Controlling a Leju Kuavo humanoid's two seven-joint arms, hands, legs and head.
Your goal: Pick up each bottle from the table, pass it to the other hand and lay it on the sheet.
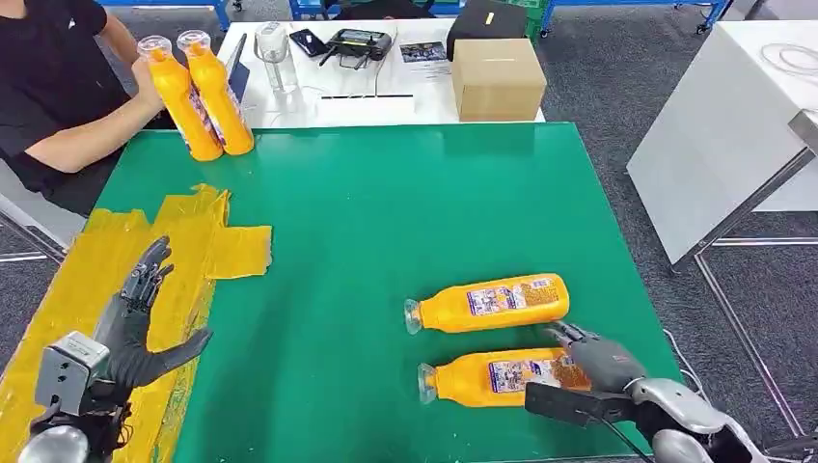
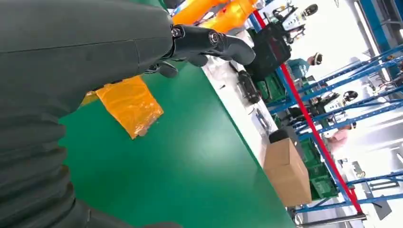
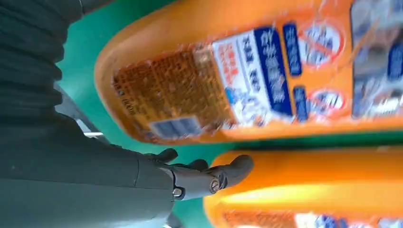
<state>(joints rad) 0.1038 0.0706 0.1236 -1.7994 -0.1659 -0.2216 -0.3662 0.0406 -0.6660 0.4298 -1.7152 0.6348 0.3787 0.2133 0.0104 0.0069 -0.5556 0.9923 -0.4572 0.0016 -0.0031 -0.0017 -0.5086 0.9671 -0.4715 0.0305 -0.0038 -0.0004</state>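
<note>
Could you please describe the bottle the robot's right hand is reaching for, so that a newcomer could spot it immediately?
Start from the green table and look to its near right corner, where two orange bottles lie side by side with their caps pointing left. The nearer bottle, closest to the table's front edge, is the one meant. Unlike the farther bottle, its base end is met by the robot's right hand.

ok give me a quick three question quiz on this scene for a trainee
1. True or false: the right robot hand is at the base end of the nearer lying bottle.
2. How many bottles lie flat on the green table?
3. Over what does the left robot hand hover, fingers apart? A) yellow sheet B) cardboard box

Key: 1 true; 2 two, the other being the farther bottle; 3 A.
</note>
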